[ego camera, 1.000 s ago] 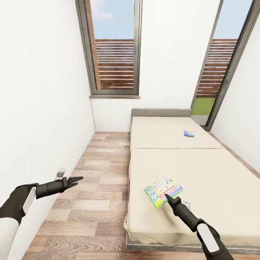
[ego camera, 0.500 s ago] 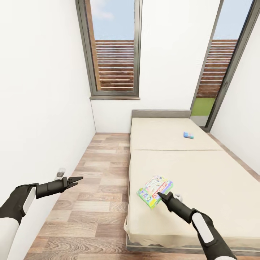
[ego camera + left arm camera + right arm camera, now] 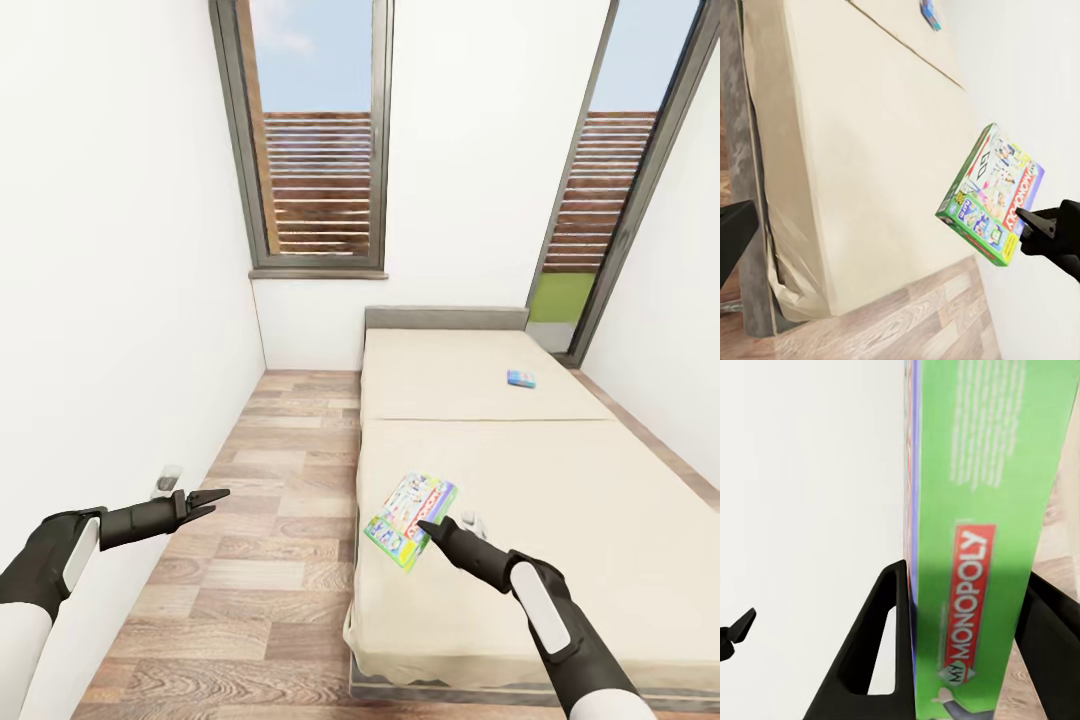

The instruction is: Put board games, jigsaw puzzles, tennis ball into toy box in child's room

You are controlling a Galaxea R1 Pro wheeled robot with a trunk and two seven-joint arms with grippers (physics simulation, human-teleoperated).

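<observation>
The child's room (image 3: 480, 150) is narrow and white-walled, with two tall dark-framed windows (image 3: 315, 135) at 12 and 1 o'clock in the head view. A strip of wood-plank floor (image 3: 260, 520) lies open between the left wall and the bed (image 3: 560, 480), running from 6 toward 11 o'clock. The bed's beige two-part mattress reaches the right wall side, its near edge at 5 o'clock.

The larger board game (image 3: 410, 507), green-edged, is lifted near the bed's left edge, gripped by the right gripper (image 3: 428, 528). The right wrist view shows what the head view cannot: the jaws clamp both faces of the box (image 3: 975, 547), which reads "My Monopoly". The left wrist view shows it clear of the mattress (image 3: 870, 150).

The small blue board game (image 3: 520, 378) lies on the far mattress at 3 o'clock.

The left gripper (image 3: 215, 497) hangs over the floor, jaws open, holding nothing.
</observation>
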